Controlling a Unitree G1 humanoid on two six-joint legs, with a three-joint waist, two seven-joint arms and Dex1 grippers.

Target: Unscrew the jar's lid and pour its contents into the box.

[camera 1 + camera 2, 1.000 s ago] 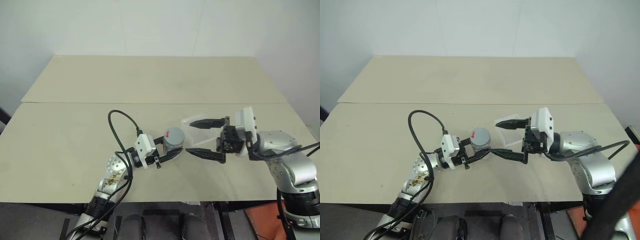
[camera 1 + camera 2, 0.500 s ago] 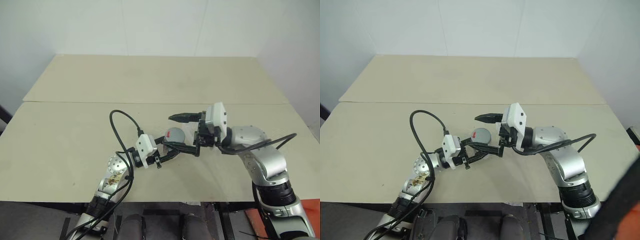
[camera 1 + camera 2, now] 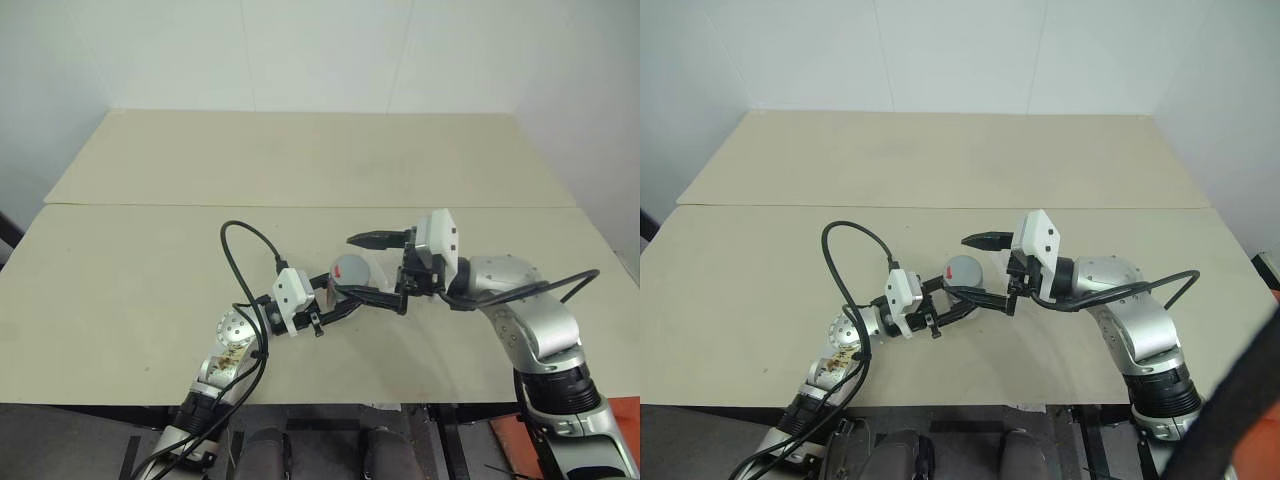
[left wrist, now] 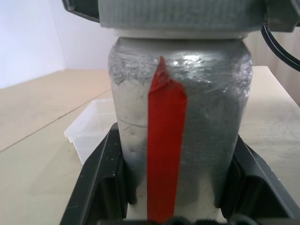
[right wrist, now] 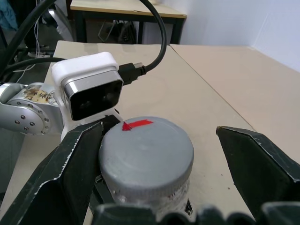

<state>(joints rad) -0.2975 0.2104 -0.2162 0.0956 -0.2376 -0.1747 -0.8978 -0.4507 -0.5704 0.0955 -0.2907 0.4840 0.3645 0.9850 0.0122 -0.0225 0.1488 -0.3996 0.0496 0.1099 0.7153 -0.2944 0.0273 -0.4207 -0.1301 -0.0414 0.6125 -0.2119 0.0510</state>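
Left gripper (image 3: 335,308) I find clamped on the jar (image 4: 180,117), one finger on each side of its silvery body, the red mark facing the wrist camera. I note the lid (image 5: 146,152) on the jar. Right gripper (image 3: 363,267) has its jaws wide apart, level with the lid, one finger on either side of it and not touching. I see the box (image 4: 93,127) on the table (image 3: 300,170) just to the right of the jar.
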